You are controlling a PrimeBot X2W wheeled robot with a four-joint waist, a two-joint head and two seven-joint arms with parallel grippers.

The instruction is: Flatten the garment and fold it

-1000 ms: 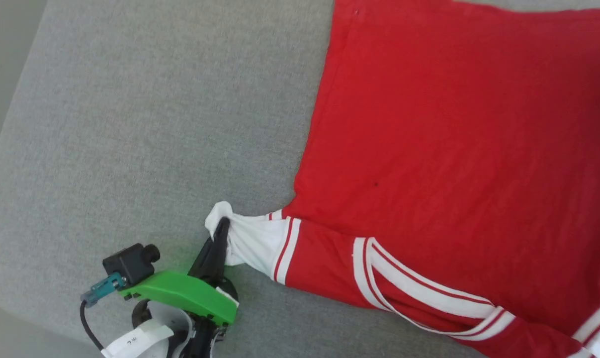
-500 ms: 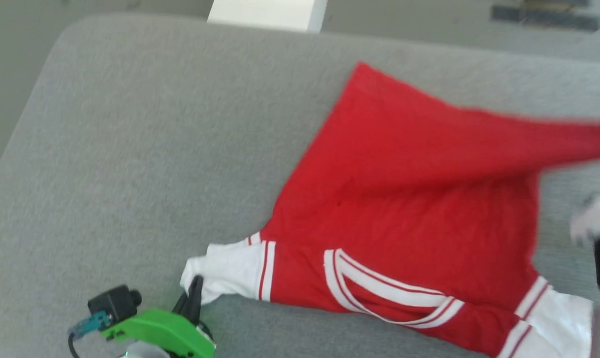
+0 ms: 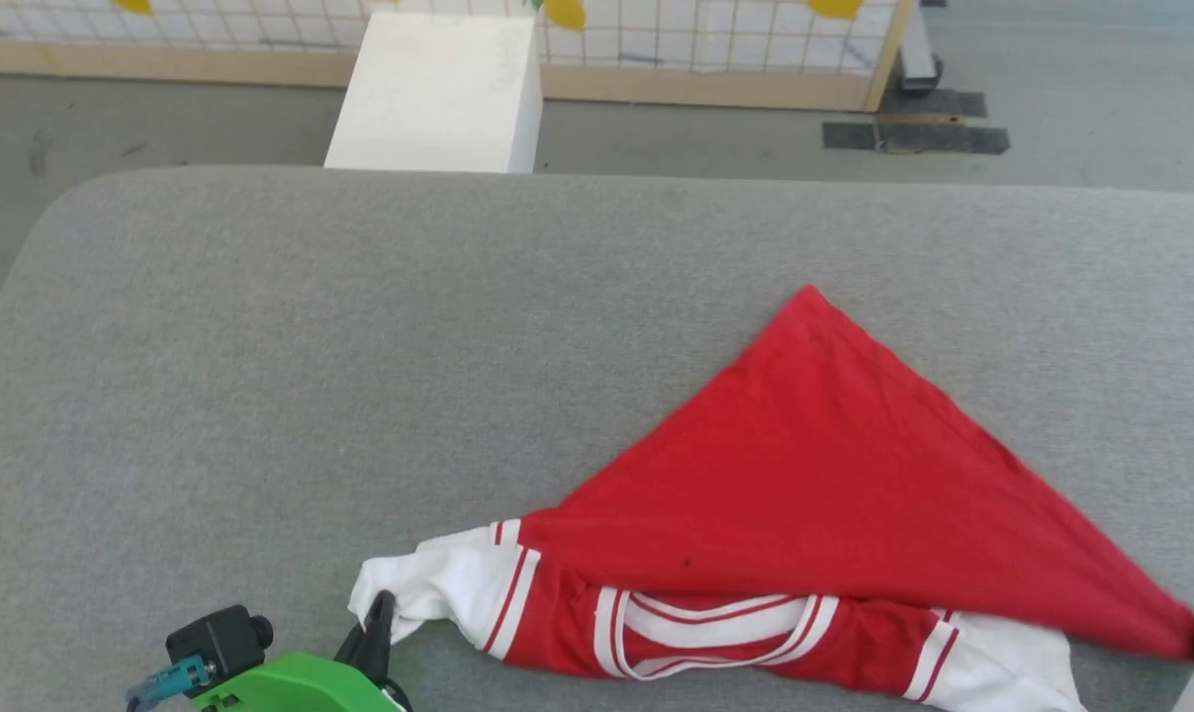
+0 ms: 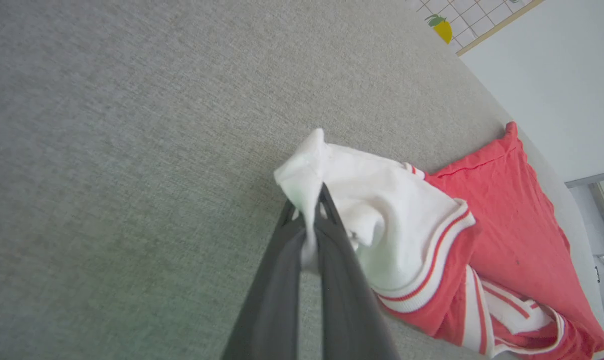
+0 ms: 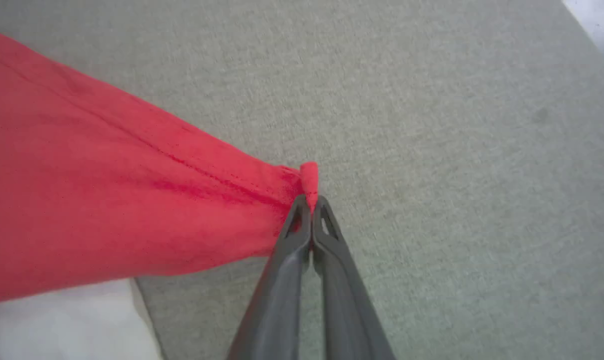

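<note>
The red jersey-style shirt point(image 3: 824, 475), with white short sleeves and red-and-white striped trim, shows no lettering or numbers. A plain red panel lies doubled over the rest and hides most of the body beneath. Its right-hand white sleeve point(image 3: 1002, 667) is cut off by the bottom edge of the head view. The left gripper point(image 3: 379, 613) is cut off there too, so only its dark fingertips, a green plastic mount point(image 3: 290, 687) and a small black camera point(image 3: 216, 638) rise into view. The right gripper point(image 5: 309, 205) is a dark speck at the very edge of the head view, hard to make out.

The shirt lies on the near right part of the grey fabric-covered table point(image 3: 260, 346), its long axis running left to right along the near edge. The doubled panel forms a triangle whose peak points away from the robot.

The left gripper, at the shirt's left end, is pressed together on the bunched cuff of the other white sleeve point(image 4: 377, 220). The right gripper, at the far right end, pinches a red hem corner point(image 5: 309, 175), and in the right wrist view the cloth stretches leftward from it. Beyond the table stand a white box point(image 3: 438, 89) and a wood-framed grid panel point(image 3: 715, 49).
</note>
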